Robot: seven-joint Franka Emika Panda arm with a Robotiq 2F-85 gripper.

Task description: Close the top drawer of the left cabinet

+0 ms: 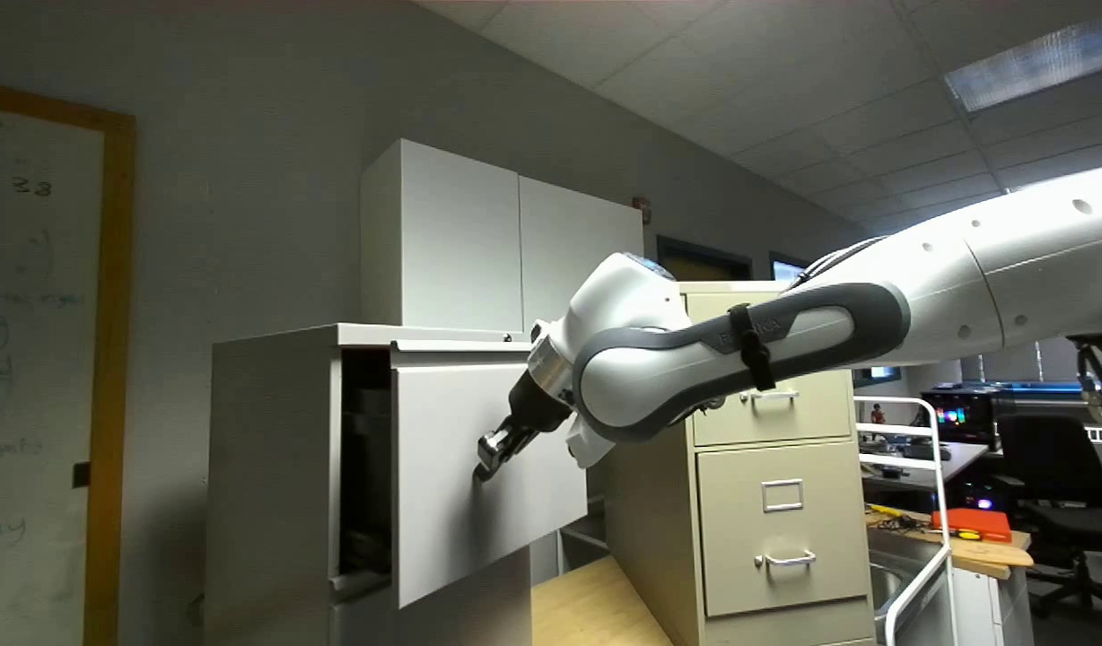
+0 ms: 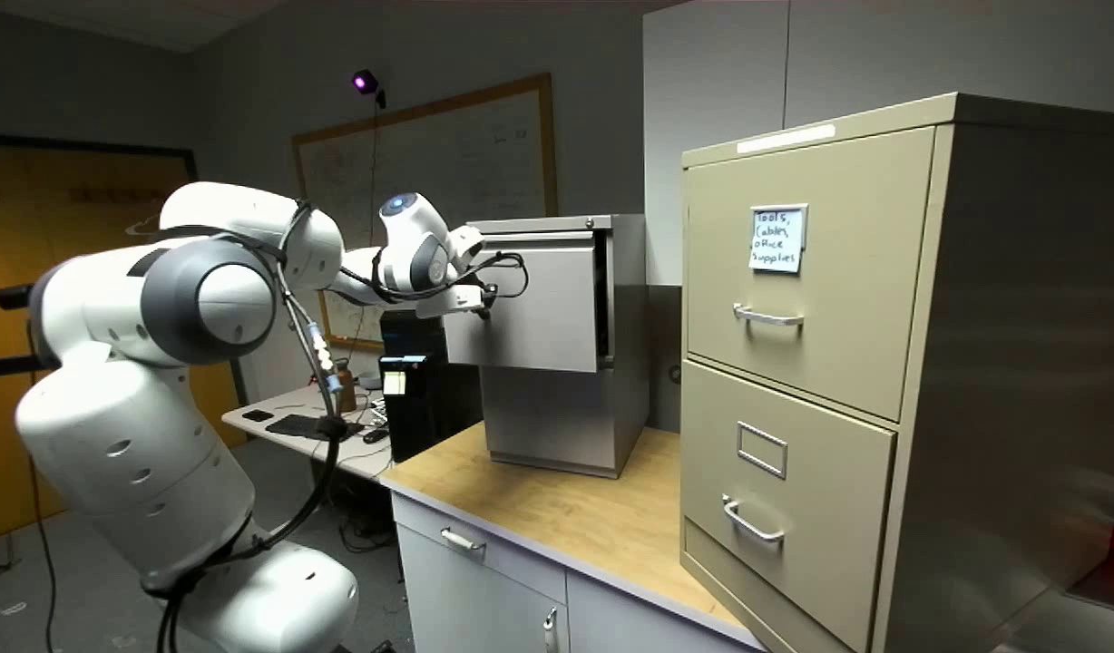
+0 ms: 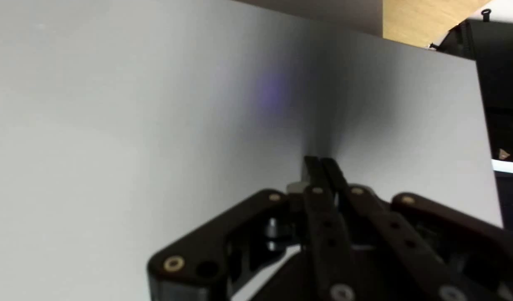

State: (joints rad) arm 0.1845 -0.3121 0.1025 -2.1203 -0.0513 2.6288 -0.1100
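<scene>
The top drawer (image 1: 535,502) of the light-grey left cabinet (image 1: 268,484) stands partly out, with a dark gap between its front and the cabinet body. Both exterior views show this; the drawer (image 2: 557,308) and the cabinet (image 2: 552,417) are to the left of the arm in the first and to the right in the second. My gripper (image 1: 485,468) is at the flat drawer front, fingers together with nothing between them. In the wrist view, the fingertips (image 3: 320,159) meet their shadow on the drawer front (image 3: 114,125), touching it or very close. The gripper is partly hidden by the wrist in an exterior view (image 2: 484,313).
A beige filing cabinet (image 1: 784,529) stands beside the grey cabinet, its drawers shut; it also shows close by in an exterior view (image 2: 802,336). Both cabinets stand on a wooden countertop (image 2: 557,508). A white cupboard (image 1: 461,242) is behind. A black computer tower (image 2: 430,390) stands behind the grey cabinet's side.
</scene>
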